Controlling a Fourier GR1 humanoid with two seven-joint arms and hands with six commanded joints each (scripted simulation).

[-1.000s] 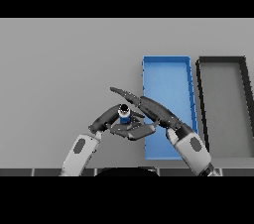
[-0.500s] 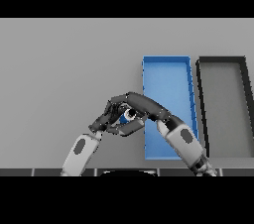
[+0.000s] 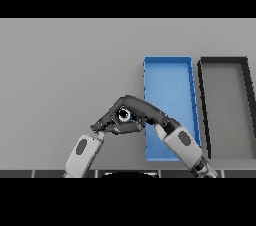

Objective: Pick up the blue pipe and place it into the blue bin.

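The blue pipe is a short tube whose dark open end faces me; only a small part shows. It is held above the table just left of the blue bin. My left hand comes in from the lower left, its fingers and thumb pinching the pipe from below and from the left. Reaching in from the lower right across the bin's near right corner, my right hand has its fingers curled over the top of the pipe. The two hands touch around it.
A black bin stands right of the blue bin, both long and running away from me. My right forearm lies over the blue bin's near end. Grey table stretches to the left and far side.
My right hand's fingers, straight a second ago, have curled down over the pipe. Both hands and the pipe have stayed in about the same place.
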